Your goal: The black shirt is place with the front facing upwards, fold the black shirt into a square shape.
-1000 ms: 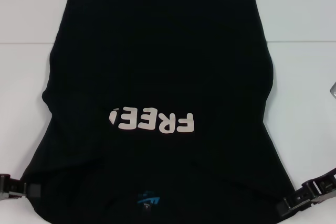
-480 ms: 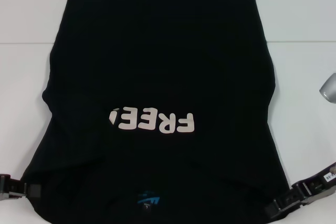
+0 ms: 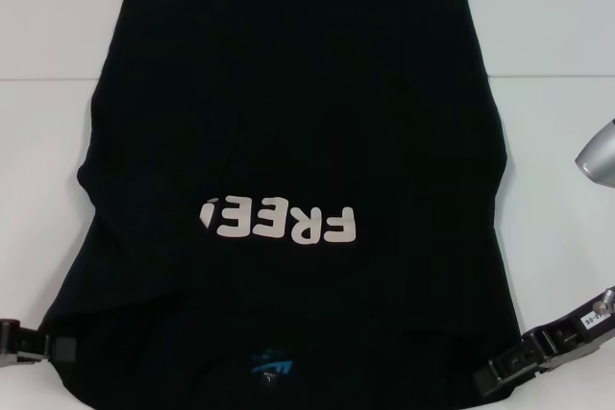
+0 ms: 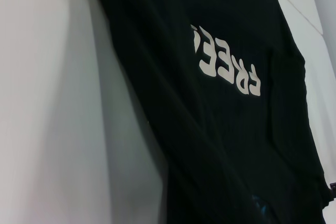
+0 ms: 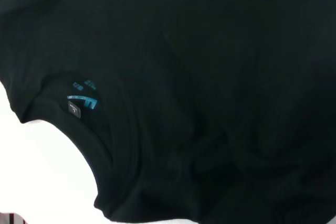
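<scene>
The black shirt (image 3: 288, 122) lies flat on the white table (image 3: 548, 26), front up, hem at the far side and collar at the near edge. Its white "FREE!" letters (image 3: 279, 223) read upside down from the head, and a small blue logo (image 3: 272, 364) sits near the collar. My left gripper (image 3: 60, 347) rests at the shirt's near left edge. My right gripper (image 3: 488, 381) touches the near right edge. The left wrist view shows the shirt (image 4: 220, 129) and its letters (image 4: 226, 61). Shirt (image 5: 210, 77), logo (image 5: 83, 100) and collar (image 5: 79, 129) fill the right wrist view.
A silver joint of my right arm (image 3: 598, 153) juts in at the right edge, above the table. Bare white tabletop (image 4: 52, 103) runs along both sides of the shirt. A seam in the table (image 3: 557, 76) crosses behind it.
My right gripper has slid left, closer onto the shirt's near right edge, and the silver arm joint has come further into view. The left gripper has not moved, but the shirt's near right edge has shifted left.
</scene>
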